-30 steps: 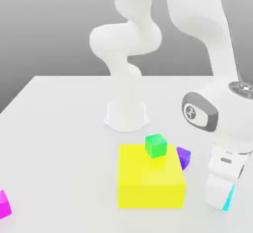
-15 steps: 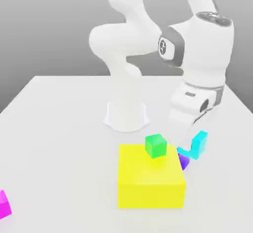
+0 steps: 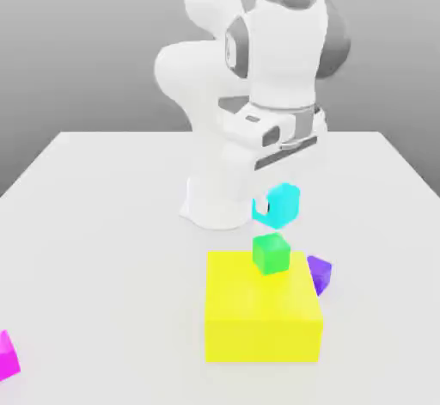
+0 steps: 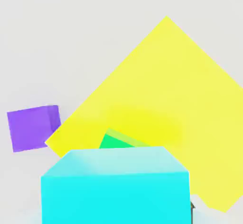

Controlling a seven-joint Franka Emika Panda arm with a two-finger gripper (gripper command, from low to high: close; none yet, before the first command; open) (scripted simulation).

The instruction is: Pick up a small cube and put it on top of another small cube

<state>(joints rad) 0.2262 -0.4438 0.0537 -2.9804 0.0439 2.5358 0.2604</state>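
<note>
1. The small cube (image 3: 282, 206) is showing plain, bright cyan; the hand view is catching a paler face beside a deeper one, with straight edges between them.
2. It is hanging in the air above the green cube (image 3: 271, 254), with the fingers (image 3: 263, 205) clamping it; in the exterior view a thin gap is separating the two cubes.
3. The green cube is sitting on the big yellow block (image 3: 258, 296), towards the block's edge nearer the arm's base (image 3: 219, 204) and towards the exterior view's right. Its green is looking plain too, and its size is roughly matching the cyan cube's.
4. The block's top is lying bare towards the exterior view's left and front, leaving open room there.
5. The purple cube (image 3: 320, 274) is resting on the table (image 3: 112, 248) just beside the block, at the exterior view's right; whether they are touching, I cannot tell.
6. The magenta cube (image 3: 8, 357) is lying well apart, cut by the exterior view's left edge, with bare table stretching between it and the block.
7. Counting up, four small cubes are showing, one each of cyan, green, purple and magenta, and one big yellow block is standing among them.
</note>
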